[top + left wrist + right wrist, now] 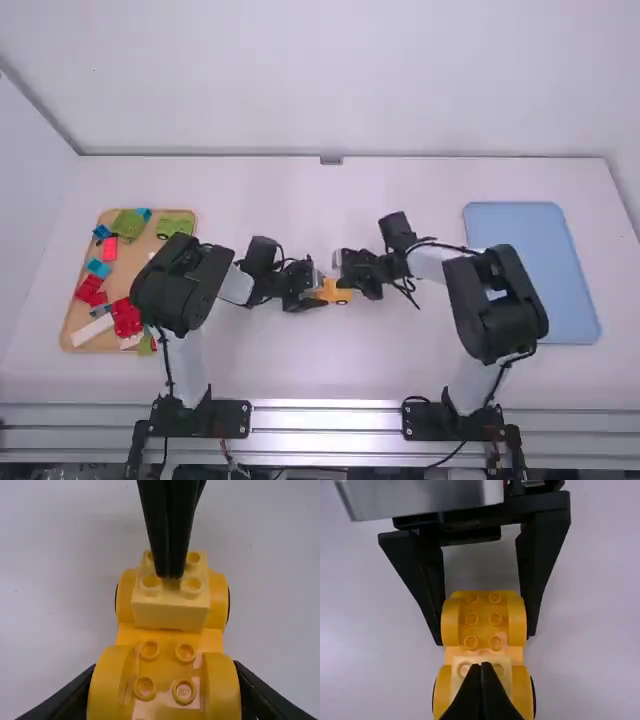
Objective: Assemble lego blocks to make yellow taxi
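Near the table's middle in the high view, my left gripper point(312, 290) and my right gripper point(345, 272) meet at the yellow car base point(342, 295). In the left wrist view, my left gripper point(165, 680) is shut across the fenders of the car base point(167, 639). A paler yellow block point(171, 615) sits on the base between the wheels at its other end. In the right wrist view, my right gripper point(481, 666) is shut with its fingertips together over the pale block point(457, 677), holding nothing. The gripped end of the car base point(483, 619) lies beyond.
At the far left, a wooden tray point(72, 325) holds several loose blocks: green pieces point(128, 224), red ones point(127, 317), blue ones point(98, 268) and white ones. A blue tray point(530, 270) lies on the right side of the table. Both arms reach inward over the table point(300, 365).
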Controlling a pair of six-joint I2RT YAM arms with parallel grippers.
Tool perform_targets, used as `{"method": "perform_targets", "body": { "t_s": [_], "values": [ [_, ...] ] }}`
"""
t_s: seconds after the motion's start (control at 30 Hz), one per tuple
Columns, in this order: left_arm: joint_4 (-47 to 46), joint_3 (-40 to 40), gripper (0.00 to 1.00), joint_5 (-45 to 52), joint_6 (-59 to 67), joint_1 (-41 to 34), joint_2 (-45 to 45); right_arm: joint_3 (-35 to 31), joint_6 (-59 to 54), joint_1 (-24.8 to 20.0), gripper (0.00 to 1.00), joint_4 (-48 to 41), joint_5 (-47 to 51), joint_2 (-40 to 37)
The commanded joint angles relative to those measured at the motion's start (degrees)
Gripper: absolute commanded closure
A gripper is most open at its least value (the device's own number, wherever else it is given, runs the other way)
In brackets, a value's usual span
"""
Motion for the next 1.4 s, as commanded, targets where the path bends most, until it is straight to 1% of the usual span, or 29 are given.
{"method": "perform_targets", "body": {
  "t_s": [0.0, 0.2, 0.37, 0.57, 0.73, 0.83, 0.93, 1.2, 1.27, 1.37],
  "values": [
    [0.2, 0.0, 0.48, 0.2, 0.0, -0.3, 0.5, -0.9, 0.5, 0.6, 1.0, -2.4, 8.4, 1.7],
    [0.2, 0.0, 0.48, 0.1, 0.0, -0.3, 0.5, -0.9, 1.6, 0.6, 1.0, -2.9, 8.2, 1.7],
    [0.2, 0.0, 0.48, 0.2, 0.0, -0.3, 0.5, -1.0, 1.6, 1.9, 1.0, -1.5, 8.3, 1.7],
    [0.2, 0.0, 0.48, 0.1, 0.0, -0.3, 0.5, -1.2, 1.8, 3.2, 1.0, -2.0, 10.0, 1.7],
    [0.2, 0.0, 0.48, 0.1, 0.0, 0.0, 0.5, -3.8, 2.5, 2.5, 1.0, 0.8, 9.8, 1.7],
    [0.2, 0.0, 0.48, 0.2, 0.2, 0.1, 0.5, -7.4, 6.2, 1.4, 1.0, 5.8, 9.7, 1.7],
    [0.2, 0.0, 0.48, 0.0, 0.2, -0.2, 0.5, -9.6, 6.7, 0.6, 1.0, 7.7, 9.3, 1.7],
    [0.2, 0.0, 0.48, 0.2, 0.2, -0.2, 0.5, -9.9, 7.7, -0.2, 1.0, 8.2, 9.3, 2.8],
    [0.2, 0.0, 0.48, 0.2, 0.2, -0.1, 0.5, -9.6, 7.6, -0.2, 1.0, 9.2, 9.2, 4.0],
    [0.2, 0.0, 0.48, 0.2, 0.2, -0.2, 0.5, -8.1, 7.7, -0.2, 1.0, 8.5, 7.7, 4.4]
  ]
}}
